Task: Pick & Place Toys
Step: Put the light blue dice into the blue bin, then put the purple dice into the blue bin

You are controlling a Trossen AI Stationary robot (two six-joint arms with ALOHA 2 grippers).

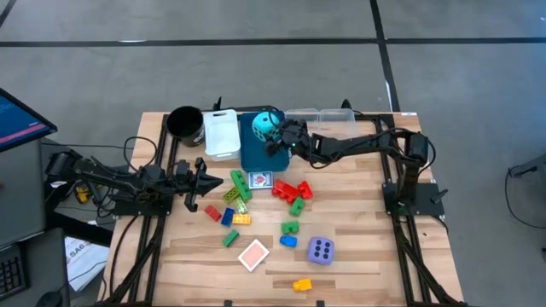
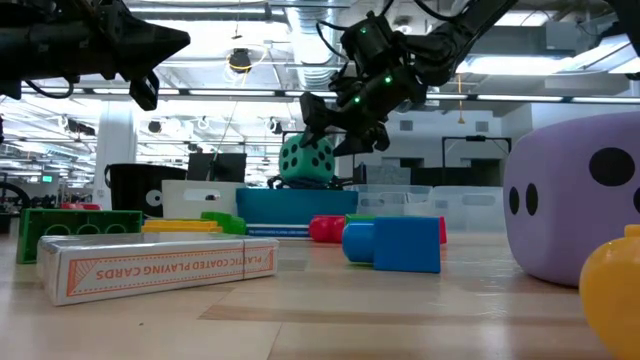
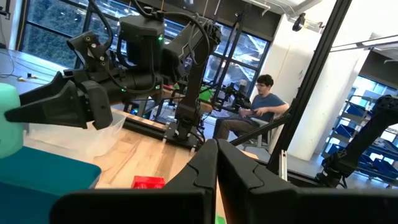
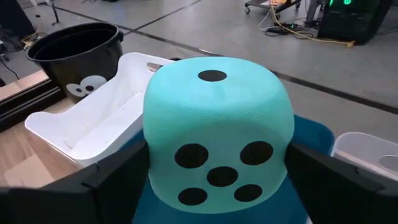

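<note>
The cyan die is held above the blue bin, between the right gripper's spread fingers; contact on both sides. Adjacent: white bin, black cup, clear bin. The left gripper, clenched empty, hangs near scattered bricks.

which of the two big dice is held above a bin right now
The cyan die: it is held above the blue bin at the back, between the right gripper's open fingers. The purple die lies out on the bare table near the front.
</note>
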